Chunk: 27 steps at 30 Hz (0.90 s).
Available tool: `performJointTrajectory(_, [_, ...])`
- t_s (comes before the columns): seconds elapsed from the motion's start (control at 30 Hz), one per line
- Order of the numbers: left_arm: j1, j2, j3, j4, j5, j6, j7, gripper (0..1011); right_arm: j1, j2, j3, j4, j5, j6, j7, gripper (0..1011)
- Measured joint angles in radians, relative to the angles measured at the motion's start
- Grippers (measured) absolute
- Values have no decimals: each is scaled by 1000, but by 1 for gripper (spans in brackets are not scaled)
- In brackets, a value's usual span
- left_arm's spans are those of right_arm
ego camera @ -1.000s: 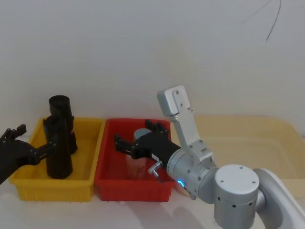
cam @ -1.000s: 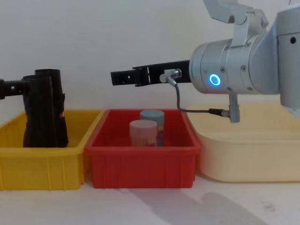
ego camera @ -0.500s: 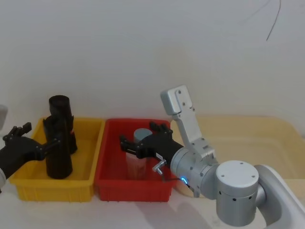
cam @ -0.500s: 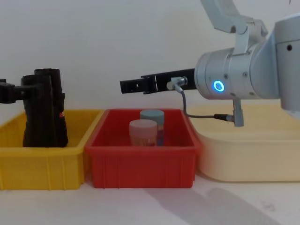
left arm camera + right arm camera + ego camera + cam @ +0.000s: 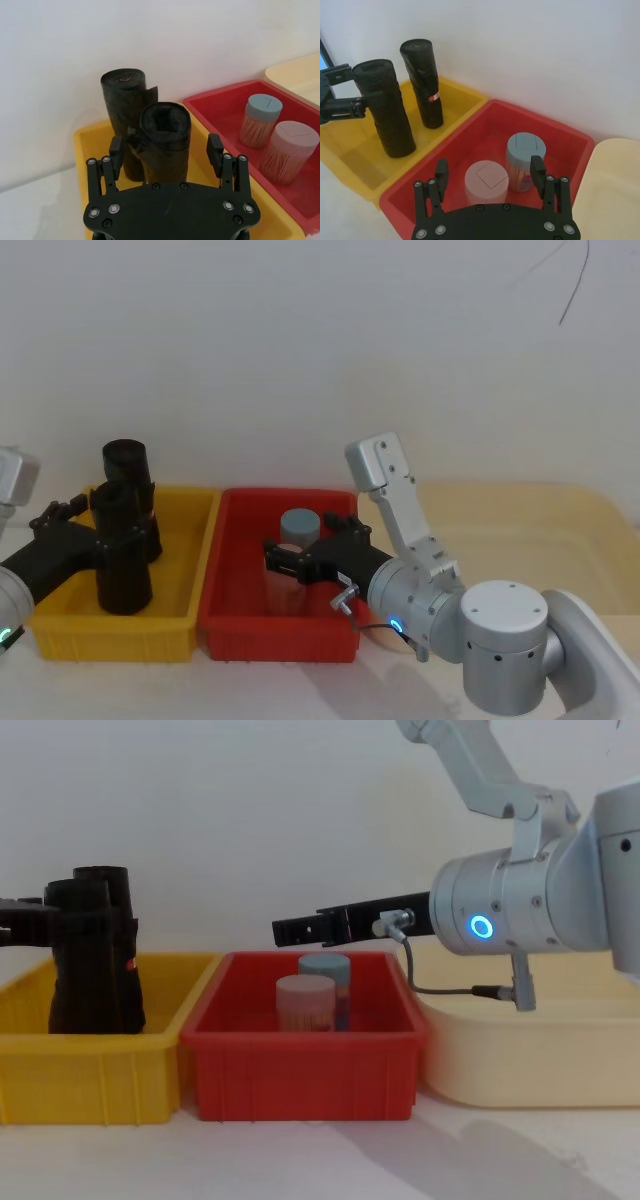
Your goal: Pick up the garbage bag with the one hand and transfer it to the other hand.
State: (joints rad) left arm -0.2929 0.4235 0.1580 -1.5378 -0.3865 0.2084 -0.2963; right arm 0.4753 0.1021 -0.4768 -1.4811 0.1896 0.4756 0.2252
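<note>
left claw [image 5: 88, 530], head view: is reaching in from the left edge over the yellow bin [image 5: 180, 625], jaws released and straddling the upper part of the bag [image 5: 122, 570].
bag, head view: is standing upright in the yellow bin, just in front of the marked roll [image 5: 126, 465].
right claw [image 5: 310, 545], head view: is hovering over the red bin [image 5: 225, 635], jaws spread and empty, above the blue jar [image 5: 299, 524] and the pink jar [image 5: 284, 590].
left claw [image 5: 165, 150], left wrist view: is making plain what the head view is leaving unclear. One pad [image 5: 116, 150] is sitting just beside the bag [image 5: 165, 122], the other pad [image 5: 215, 150] is standing a little apart from it, so nothing is being clamped.
marked roll [image 5: 123, 100], left wrist view: is standing close behind the bag.
right claw [image 5: 489, 174], right wrist view: is hanging wide open over the pink jar [image 5: 486, 181] and the blue jar [image 5: 526, 149].
marked roll [image 5: 422, 80], right wrist view: is showing its small red mark, while the bag [image 5: 390, 120] nearer the left claw [image 5: 356, 89] is looking plain.
left claw [image 5: 25, 910], chest view: is coming in at the left edge, level with the top part of the bag [image 5: 80, 980].
right claw [image 5: 298, 930], chest view: is holding level above the red bin's rim [image 5: 300, 1045] and both jars, well apart from the bag.
tub [image 5: 530, 1050], chest view: is sitting just right of the red bin.
</note>
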Motion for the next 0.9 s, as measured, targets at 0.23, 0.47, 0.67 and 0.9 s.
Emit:
performJointTrajectory(0.23, [-27, -7, 18, 30, 1, -5, -9, 1002, 2, 0, 4, 11, 1, 6, 14, 1004])
performJointTrajectory(0.47, [-43, -10, 27, 46, 2, -8, -15, 1002, 11, -1, 2, 29, -1, 11, 30, 1004])
performJointTrajectory(0.67, [-52, -12, 32, 56, 2, -10, -18, 1002, 21, -3, -6, 48, -12, 9, 40, 1004])
performJointTrajectory(0.9, [-57, -13, 35, 61, 2, -11, -20, 1002, 42, -7, -20, 85, -31, -4, 52, 1004])
